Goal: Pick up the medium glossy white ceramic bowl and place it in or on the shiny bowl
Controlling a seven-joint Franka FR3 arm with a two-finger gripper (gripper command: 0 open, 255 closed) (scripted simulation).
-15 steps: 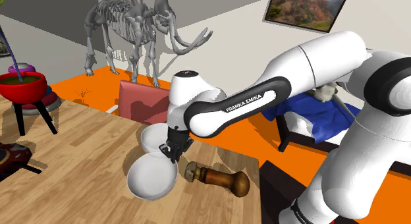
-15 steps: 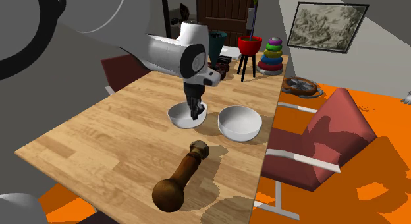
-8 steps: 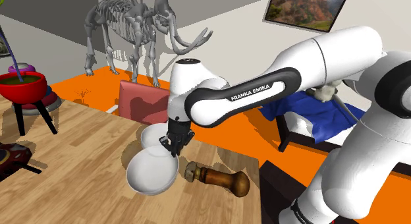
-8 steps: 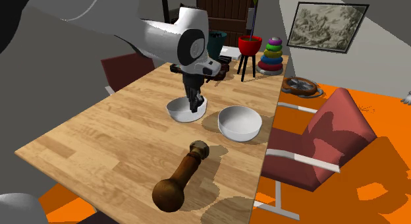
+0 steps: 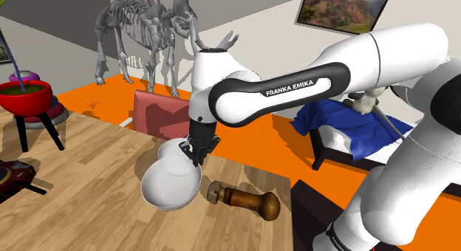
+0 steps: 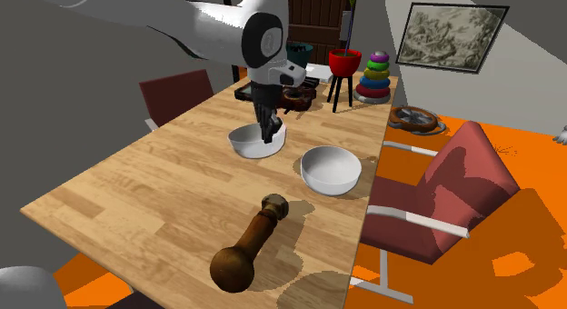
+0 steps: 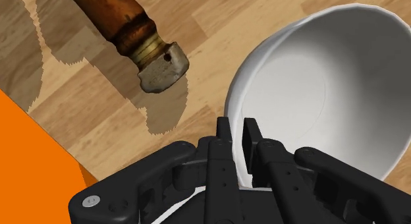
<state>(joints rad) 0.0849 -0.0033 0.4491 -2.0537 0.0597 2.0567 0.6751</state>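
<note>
1. The fingers [image 7: 229, 140] are clenched on the rim of the white bowl [image 7: 316, 91], one inside and one outside. The bowl hangs over the counter [image 6: 145, 184].
2. Just beside them are a second white bowl [image 6: 332, 168] and a brown wooden-handled tool [image 7: 112, 15].
3. The arm [image 5: 295, 88] reads "FRANKA EMIKA".

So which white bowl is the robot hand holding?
The left bowl in the second exterior view: the gripper clasps its rim between both fingers. The other bowl sits untouched on the table.
</note>
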